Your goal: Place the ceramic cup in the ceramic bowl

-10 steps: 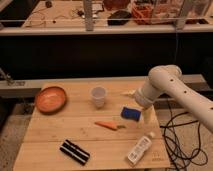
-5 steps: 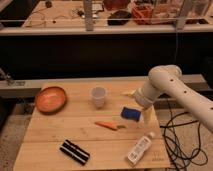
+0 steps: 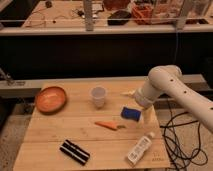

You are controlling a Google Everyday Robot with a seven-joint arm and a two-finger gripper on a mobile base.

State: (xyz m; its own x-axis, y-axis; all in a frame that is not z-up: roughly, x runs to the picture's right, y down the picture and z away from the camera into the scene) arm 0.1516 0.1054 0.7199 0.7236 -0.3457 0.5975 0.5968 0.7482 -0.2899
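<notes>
Nothing had moved since the earlier frames: arm and objects sat in the same places. The gripper [image 3: 147, 114] hung at the right side of the wooden table [image 3: 50, 142], just beside a blue block [image 3: 131, 113], possibly a sponge. It was fully open, and it carried nothing that I could make out.

The ceramic cup [image 3: 98, 96] stood upright and free near the table's middle, well apart from the gripper. The ceramic bowl [image 3: 50, 98] sat at the left edge, apart from the cup.

Risks:
- A low approach could sweep the blue block or the orange carrot-like piece [image 3: 107, 125] along.
- The cup is tapered and handleless, so an off-centre pinch could tip or drop it.
- The bowl is shallow, so a high release could topple the cup or chip the ceramic.

Containers: the bowl looked empty, and nothing showed in the cup. A white bottle [image 3: 139, 149] lay capped at the front.
</notes>
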